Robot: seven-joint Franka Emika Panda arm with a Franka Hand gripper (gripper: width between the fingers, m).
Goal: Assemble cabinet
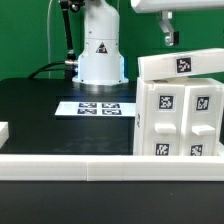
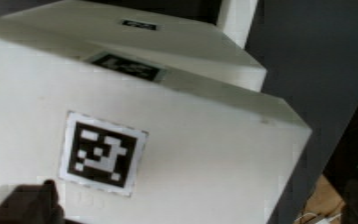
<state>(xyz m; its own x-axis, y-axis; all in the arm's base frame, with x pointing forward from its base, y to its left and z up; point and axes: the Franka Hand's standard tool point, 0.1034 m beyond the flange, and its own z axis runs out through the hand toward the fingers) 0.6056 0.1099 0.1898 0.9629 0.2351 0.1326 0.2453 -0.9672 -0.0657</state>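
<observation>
My gripper (image 1: 167, 40) hangs just above the cabinet (image 1: 178, 112), which stands on the black table (image 1: 40, 112) at the exterior view's right. In the wrist view, one dark fingertip (image 2: 27, 204) shows against the cabinet's tagged face. The fingers are fully open and do not touch.

No words, brand names or numbers are legible. Black-and-white square tags (image 1: 162, 100) mark the cabinet (image 1: 180, 125) and the marker board (image 1: 98, 108) on the surface. A small triangular warning sign (image 1: 101, 47) stands on the arm's white base (image 1: 100, 68).
</observation>
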